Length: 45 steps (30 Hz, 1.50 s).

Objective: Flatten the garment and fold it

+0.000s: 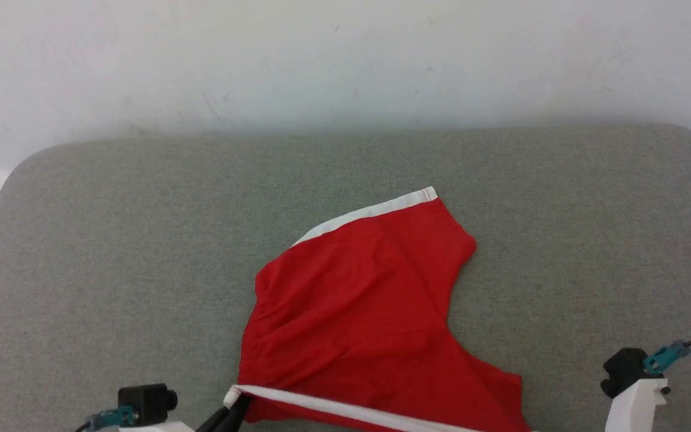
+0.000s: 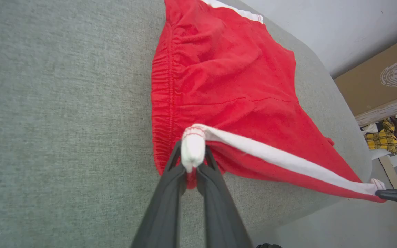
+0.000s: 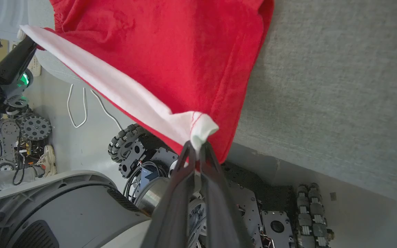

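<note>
Both ends pinned! My left gripper was pinched shut on one end of the white hem band of the shorts. My right gripper was pinched shut on the other end, and the band was drawn taut between them. That near edge hung lifted just past the front rim of the grey pad. The rest of the red cloth lay on the pad, running away from me to the far trim. How far along? Early, by my reckoning. The cloth was partly spread but rumpled, with gathers bunched along the waistband on my left and creases across the middle, and no fold was made yet. I couldn't make out any print; perhaps it lay face down. Left to do: set this edge down, smooth the lot flat, then fold.
</note>
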Motion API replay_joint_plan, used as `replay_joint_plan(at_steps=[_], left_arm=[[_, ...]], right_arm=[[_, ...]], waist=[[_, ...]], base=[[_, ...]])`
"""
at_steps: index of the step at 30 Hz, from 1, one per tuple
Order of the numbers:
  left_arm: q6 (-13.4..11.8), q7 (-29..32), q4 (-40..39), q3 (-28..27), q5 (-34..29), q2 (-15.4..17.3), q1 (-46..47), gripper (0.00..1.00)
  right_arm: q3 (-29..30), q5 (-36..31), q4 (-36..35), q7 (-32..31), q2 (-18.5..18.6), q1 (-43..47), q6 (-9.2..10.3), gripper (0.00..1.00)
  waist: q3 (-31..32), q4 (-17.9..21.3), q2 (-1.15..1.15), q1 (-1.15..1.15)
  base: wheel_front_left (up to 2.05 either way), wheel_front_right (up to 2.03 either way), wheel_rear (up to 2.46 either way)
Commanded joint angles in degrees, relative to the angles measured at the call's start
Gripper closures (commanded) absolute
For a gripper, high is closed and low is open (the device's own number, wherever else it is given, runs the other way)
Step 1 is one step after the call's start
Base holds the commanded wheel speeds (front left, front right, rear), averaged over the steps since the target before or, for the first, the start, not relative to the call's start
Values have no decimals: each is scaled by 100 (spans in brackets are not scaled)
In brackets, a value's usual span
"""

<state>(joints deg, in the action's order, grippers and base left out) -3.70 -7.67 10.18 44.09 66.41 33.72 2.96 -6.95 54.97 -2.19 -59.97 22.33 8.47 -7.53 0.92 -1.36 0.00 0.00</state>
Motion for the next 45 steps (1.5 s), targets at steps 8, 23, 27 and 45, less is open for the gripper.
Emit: replay_joint_plan(at_steps=[8,23,27,45], left_arm=[[-188,-169,-422,-489,283,-44,327,100],[-404,171,246,-649,117,-577,2041,100],[-413,173,237,-687,63,-638,2329,100],[-474,76,354,-724,-72,-793,2765,100]], right_arm=[[432,-721,-324,480,-550,-900,4,100],[99,-2165,1728,2133,-1102,-4206,4,100],[-94,-2433,2407,2490,-1174,-4921,4,100],[-226,-3458,4790,3507,-1405,-6639,4,100]], waist=[[-303,1,0,0],[-1642,-86,0,0],[-1986,-220,0,0],[-2587,-556,0,0]], base=[[0,0,0],[0,0,0],[0,0,0],[0,0,0]])
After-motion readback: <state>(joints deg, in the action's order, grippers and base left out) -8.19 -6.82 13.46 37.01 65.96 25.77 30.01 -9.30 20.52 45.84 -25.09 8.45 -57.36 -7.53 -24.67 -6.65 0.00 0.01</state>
